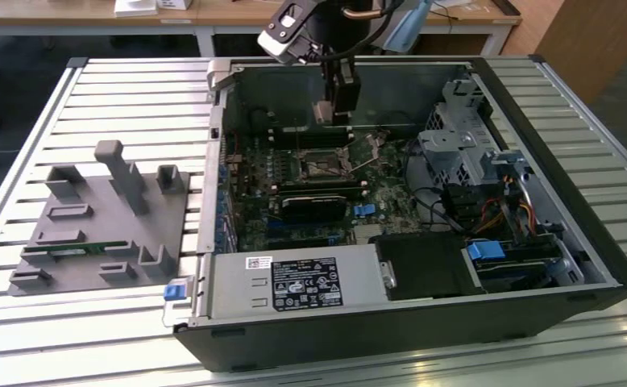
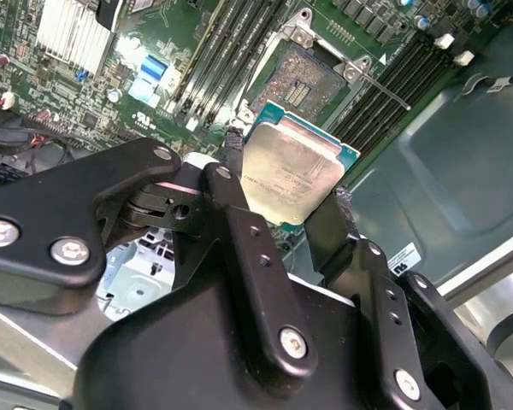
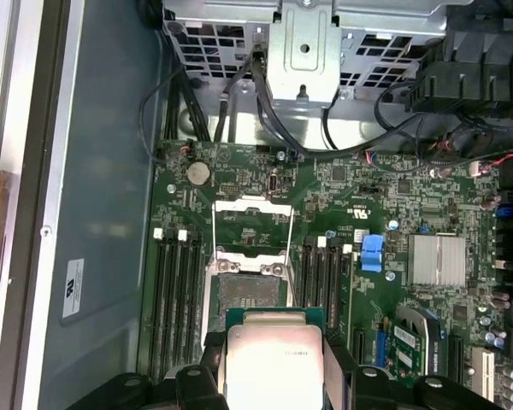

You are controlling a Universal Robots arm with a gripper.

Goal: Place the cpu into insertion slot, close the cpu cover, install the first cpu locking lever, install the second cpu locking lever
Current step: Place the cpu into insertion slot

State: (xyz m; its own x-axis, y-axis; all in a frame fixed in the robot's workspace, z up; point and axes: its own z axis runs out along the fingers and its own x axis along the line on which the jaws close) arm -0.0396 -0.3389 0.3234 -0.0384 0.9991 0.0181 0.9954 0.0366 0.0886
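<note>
Holding the cpu (image 2: 295,166) by two sides between the black fingers (image 2: 244,222) of the gripper (image 2: 284,190), with its grey top showing. Hanging above the green board (image 2: 167,38), near the open insertion slot (image 2: 301,79).

Workshop or lab bench, slatted aluminium table (image 1: 130,89), open computer case (image 1: 421,322), grey fixture block (image 1: 104,226), wooden desks (image 1: 227,12) behind

Open computer case (image 1: 400,339), grey fixture block (image 1: 77,242), slatted table (image 1: 130,89), power supply (image 1: 238,284)

The arm (image 1: 297,28) reaches down from the far side. The gripper (image 1: 335,113) points downward, both fingers (image 2: 239,222) clamped against opposite edges of the cpu (image 2: 291,175).
</note>
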